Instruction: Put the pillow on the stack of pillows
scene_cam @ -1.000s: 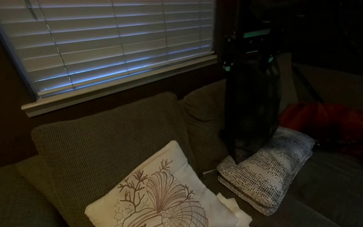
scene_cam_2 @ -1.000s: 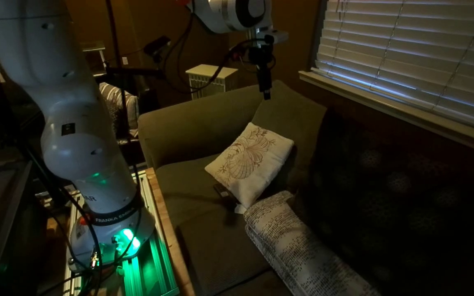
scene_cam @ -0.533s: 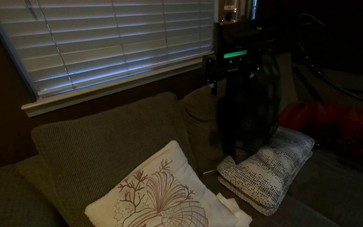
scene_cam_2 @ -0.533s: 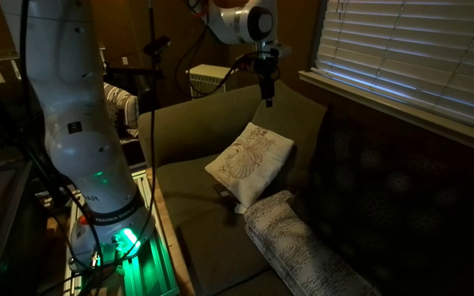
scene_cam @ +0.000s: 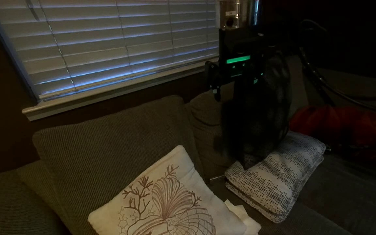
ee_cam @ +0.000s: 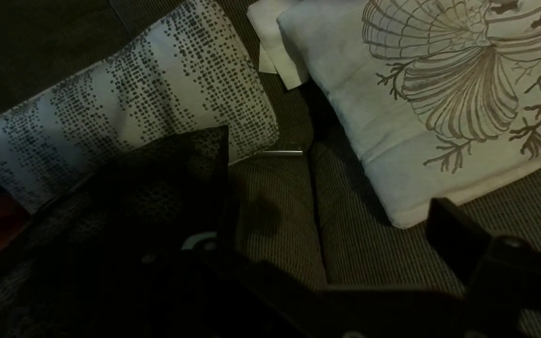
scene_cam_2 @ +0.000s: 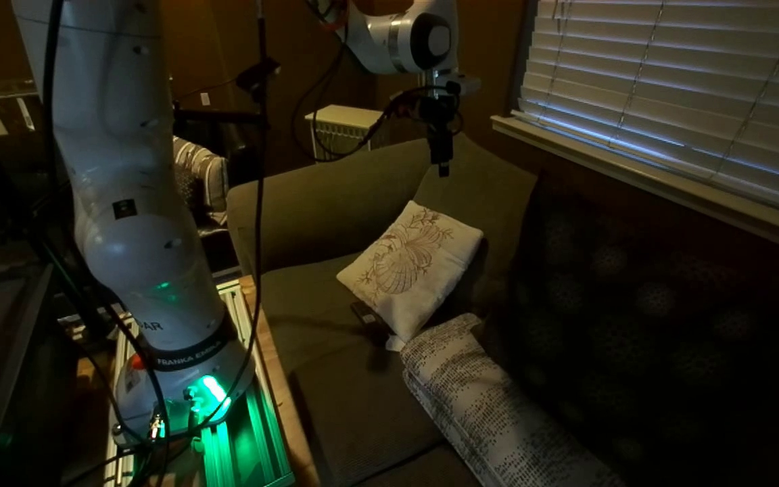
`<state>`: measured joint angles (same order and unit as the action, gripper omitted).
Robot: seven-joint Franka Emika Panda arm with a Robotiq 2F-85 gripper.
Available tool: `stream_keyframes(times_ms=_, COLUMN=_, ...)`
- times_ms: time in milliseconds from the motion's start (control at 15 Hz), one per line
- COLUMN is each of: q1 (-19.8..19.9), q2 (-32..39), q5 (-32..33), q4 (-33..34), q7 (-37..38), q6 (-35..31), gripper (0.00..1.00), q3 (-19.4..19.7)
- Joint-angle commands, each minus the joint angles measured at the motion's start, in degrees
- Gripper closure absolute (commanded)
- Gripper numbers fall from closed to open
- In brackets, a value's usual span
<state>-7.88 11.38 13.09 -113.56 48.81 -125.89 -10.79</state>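
The cream-white pillow (scene_cam: pixel 171 202) with reddish-brown shell and coral embroidery lies tilted on the sofa; it also shows in an exterior view (scene_cam_2: pixel 416 257) and the wrist view (ee_cam: pixel 439 94). The stack is the pale dotted pillow (scene_cam: pixel 279 179) lying flat, also in the wrist view (ee_cam: pixel 158 89), and the dark patterned pillow (scene_cam: pixel 263 114). The dark pillow stands upright, its lower corner against the pale one; it fills the lower left of the wrist view (ee_cam: pixel 125 206). My gripper (ee_cam: pixel 338 225) is open and empty above the sofa, beside the dark pillow (scene_cam_2: pixel 640 318) and apart from the cream pillow.
Olive sofa back cushions (scene_cam: pixel 119 147) and a window sill (scene_cam: pixel 126 88) are behind. White papers (ee_cam: pixel 280 47) lie under the cream pillow's edge. A light thin object (scene_cam_2: pixel 366 314) lies beside it. Red cloth (scene_cam: pixel 338 124) is past the stack. A sofa arm (scene_cam_2: pixel 328 216) stands beyond.
My gripper has moved lower and, in an exterior view, leftward from in front of the dark pillow's top. Most of the motion was in the earlier half second. The pillows have not visibly moved.
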Motion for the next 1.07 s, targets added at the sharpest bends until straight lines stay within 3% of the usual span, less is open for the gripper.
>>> stream_keyframes(times_ms=0, q1=-1.90, q2=0.75, q5=-0.82, q4=0.19, q7=-0.44, q6=-0.77, gripper=0.00, q3=2.07)
stream_keyframes(times_ms=400, q1=-4.89, q2=10.08, q5=0.00, q4=5.14, q7=2.57, q6=-2.43, gripper=0.00, q3=3.63)
stream_keyframes(times_ms=733, q1=-9.32, q2=19.22, q5=2.88, q4=10.38, q7=7.97, q6=-12.93, gripper=0.00, q3=8.60)
stream_keyframes(times_ms=1000, q1=-12.38, q2=26.00, q5=1.63, q4=15.96, q7=11.11, q6=-20.77, gripper=0.00, q3=12.69)
